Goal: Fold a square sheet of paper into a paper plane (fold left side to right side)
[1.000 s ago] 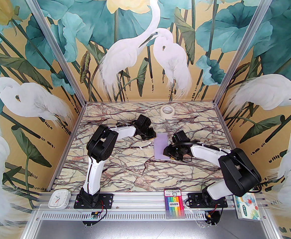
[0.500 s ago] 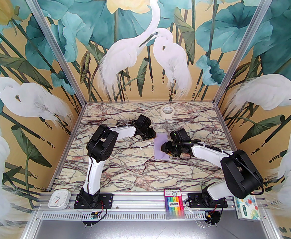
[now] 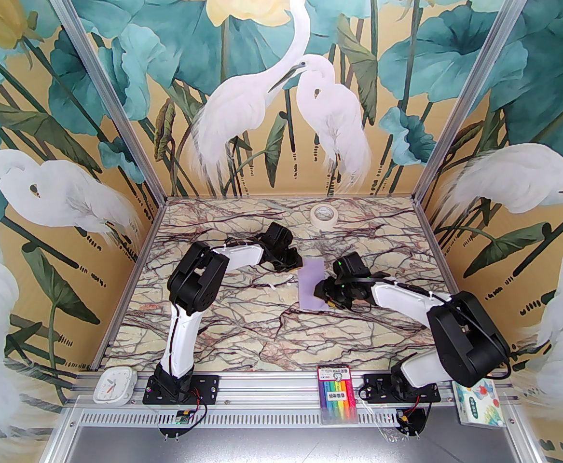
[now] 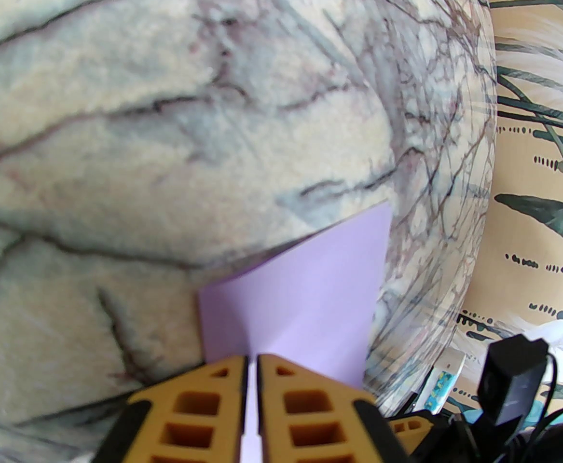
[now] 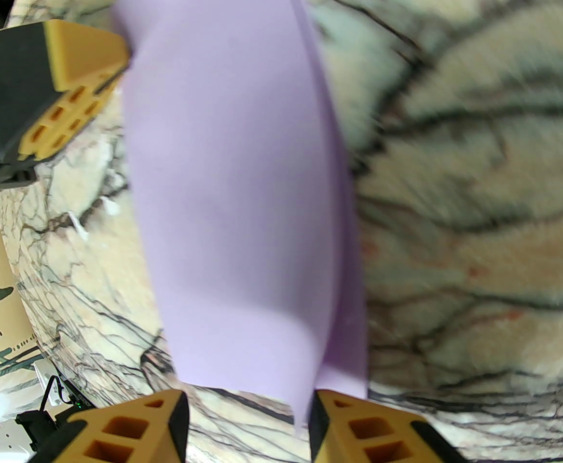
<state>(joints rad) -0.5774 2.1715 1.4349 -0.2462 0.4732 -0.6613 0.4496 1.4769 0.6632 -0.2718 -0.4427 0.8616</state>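
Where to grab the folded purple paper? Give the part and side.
Best take the paper by its open right edge near the front corner, coming from the right: its two layers gape slightly there, so a finger could likely slip under, while the left edge is a flat crease.

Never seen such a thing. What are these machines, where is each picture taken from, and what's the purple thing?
Two robot arms stand bolted at the near edge of a marble-patterned table. One picture looks down from above; the other two come from a camera on each wrist. Between the arms lies a lavender sheet of paper, folded in half. The left gripper is shut at its far corner; the right gripper is open at its near end. A tape roll sits behind.
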